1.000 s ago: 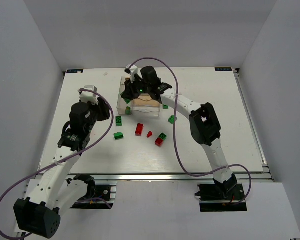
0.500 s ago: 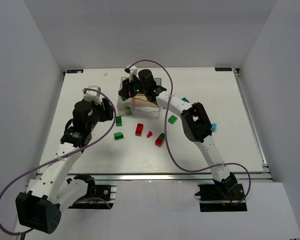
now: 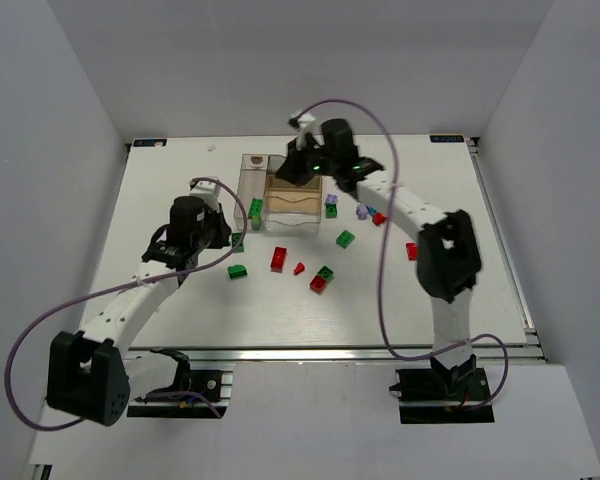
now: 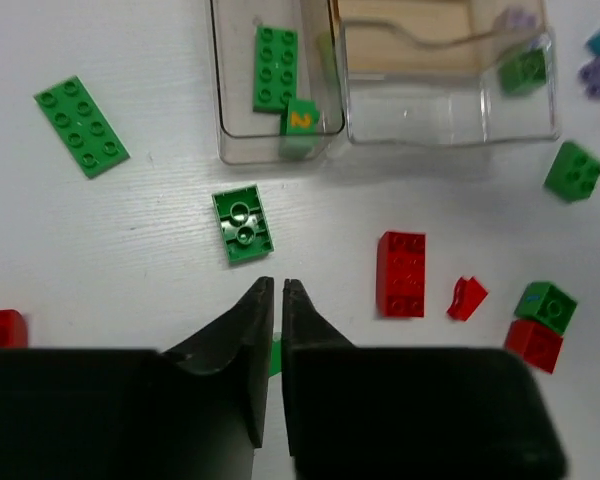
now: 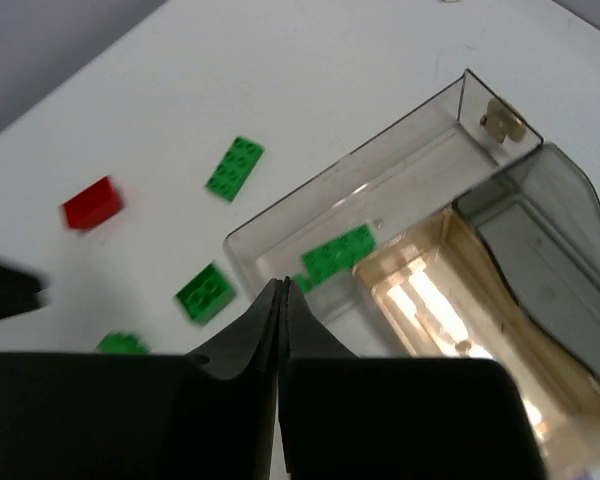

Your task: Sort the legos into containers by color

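The left tool (image 4: pixel 277 283) is clenched, its tips almost touching with nothing between them. It is moving down, still well above the white counter (image 3: pixel 280 310), just short of an oblong green brick lying hollow side up. The right tool (image 5: pixel 282 283) is clenched and empty above the clear brown-tinted plastic organizer tray (image 3: pixel 250 172), at upper centre of the overhead frame. The tray's long narrow compartment holds a flat green brick (image 4: pixel 276 68) and a green cube (image 4: pixel 300 118). A red brick (image 4: pixel 402 272) and a lilac brick (image 3: pixel 361 211) lie loose on the counter, below and right of the tray.
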Tool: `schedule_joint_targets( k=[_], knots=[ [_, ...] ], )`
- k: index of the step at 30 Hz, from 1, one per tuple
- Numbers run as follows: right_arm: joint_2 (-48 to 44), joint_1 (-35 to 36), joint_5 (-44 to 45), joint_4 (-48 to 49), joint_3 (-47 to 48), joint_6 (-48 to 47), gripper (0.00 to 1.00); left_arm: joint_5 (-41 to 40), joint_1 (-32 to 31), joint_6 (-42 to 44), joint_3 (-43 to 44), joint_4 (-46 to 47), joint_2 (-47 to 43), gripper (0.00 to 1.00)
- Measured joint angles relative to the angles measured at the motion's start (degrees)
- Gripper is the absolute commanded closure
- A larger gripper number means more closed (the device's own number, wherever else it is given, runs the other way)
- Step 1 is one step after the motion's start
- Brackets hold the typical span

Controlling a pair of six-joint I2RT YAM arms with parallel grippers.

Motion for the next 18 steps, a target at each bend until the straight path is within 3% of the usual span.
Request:
schedule_joint_targets(
  k=[1,4,5,6,9,13,18],
  knots=[
    [-4.4,-1.4,-2.9,-0.4,-4.1,0.4,1.00,0.3,0.0,-0.2,0.0,0.0,1.5,0.81],
    [-17.5,-7.7,-13.6,-1.0,-14.8,1.3,0.38,1.4,-0.1,-1.4,0.3,0.0,6.0,0.47],
    [-21.4,-10.0,-16.8,-1.6,-18.1,1.1,0.31,1.6,-0.1,-1.9,0.3,0.1,7.6,0.37],
    [-25.0,-12.3,-19.5,-2.1,-21.4,0.4,0.25,1.7,-0.1,-2.3,0.6,-0.1,9.1,0.34],
    [-33.8,-15.8,-24.0,-5.6,-30.5,-3.5,0.22,1.7,-0.1,-4.0,2.5,-0.6,14.7,0.30],
    [-42.1,-15.1,-26.3,-9.0,-42.0,-6.4,0.22,0.4,-0.1,-5.0,4.9,-1.3,21.0,0.29],
    [-48.2,-16.0,-29.0,-9.1,-50.0,-6.3,0.22,-2.4,-0.1,-5.4,6.7,-1.4,26.1,0.29]
  ],
)
